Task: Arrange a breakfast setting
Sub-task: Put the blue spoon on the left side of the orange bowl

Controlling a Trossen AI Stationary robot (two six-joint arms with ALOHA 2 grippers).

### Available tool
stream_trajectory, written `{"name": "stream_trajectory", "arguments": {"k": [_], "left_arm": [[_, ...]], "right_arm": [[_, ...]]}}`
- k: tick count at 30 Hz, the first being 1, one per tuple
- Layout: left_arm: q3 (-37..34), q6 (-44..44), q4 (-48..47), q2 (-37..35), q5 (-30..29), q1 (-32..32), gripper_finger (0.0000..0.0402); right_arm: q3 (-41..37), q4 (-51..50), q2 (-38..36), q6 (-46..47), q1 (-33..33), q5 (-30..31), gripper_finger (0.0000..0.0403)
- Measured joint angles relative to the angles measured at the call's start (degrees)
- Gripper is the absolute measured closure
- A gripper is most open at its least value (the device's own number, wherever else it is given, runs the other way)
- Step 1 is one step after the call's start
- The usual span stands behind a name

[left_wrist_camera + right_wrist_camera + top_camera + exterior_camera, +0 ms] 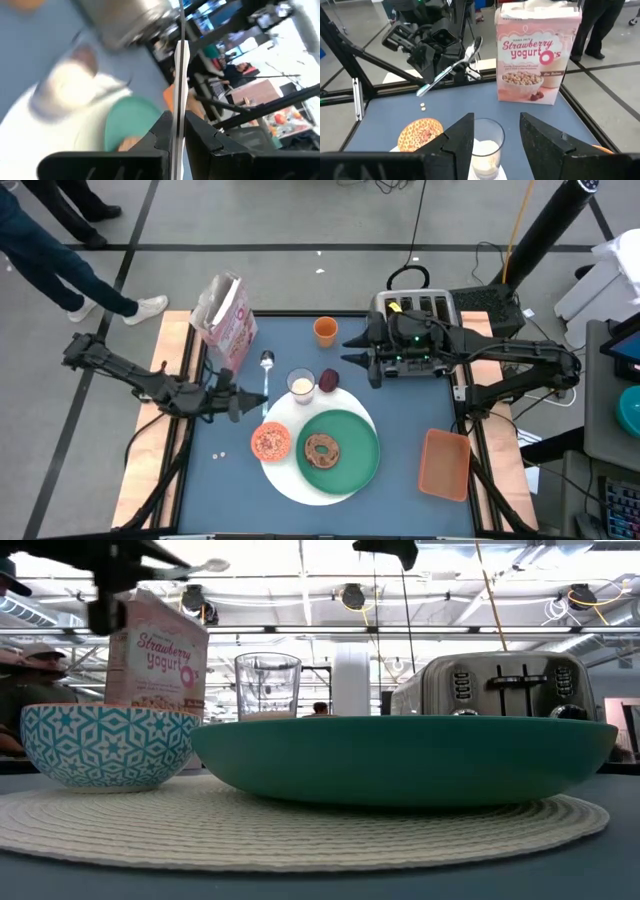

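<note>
My left gripper is shut on a silver spoon, held above the table's left half; the spoon also shows in the right wrist view. My right gripper is open and empty in front of the toaster, level, its fingers pointing at the glass of milk. The glass, a dark red fruit, a bowl of cereal and a green plate with a bagel stand on or at the round white mat. The pink cereal box stands at the far left. My left gripper pinches the spoon's handle between its two fingers. The fingers come level from the table's left and lie across the handle. The spoon is lifted clear of the table, its bowl end toward the far edge and a little raised.
A silver toaster stands at the far right and an orange cup at the far middle. An orange tray lies at the right. Loose cereal pieces lie left of the mat. People stand beyond the far left corner.
</note>
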Motion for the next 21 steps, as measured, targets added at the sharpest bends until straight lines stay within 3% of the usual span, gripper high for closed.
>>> {"name": "stream_trajectory", "arguments": {"k": [11,21], "left_arm": [[0.0,-34.0,-18.5,-1.8,-1.0,-13.5,0.0371],[0.0,-56.3,-34.3,-1.3,-1.1,-24.0,0.0371]], "right_arm": [[-6.1,0.2,0.2,0.0,0.0,0.0,0.0252],[-10.0,6.4,-0.7,-2.7,0.0,0.0,0.0252]]}}
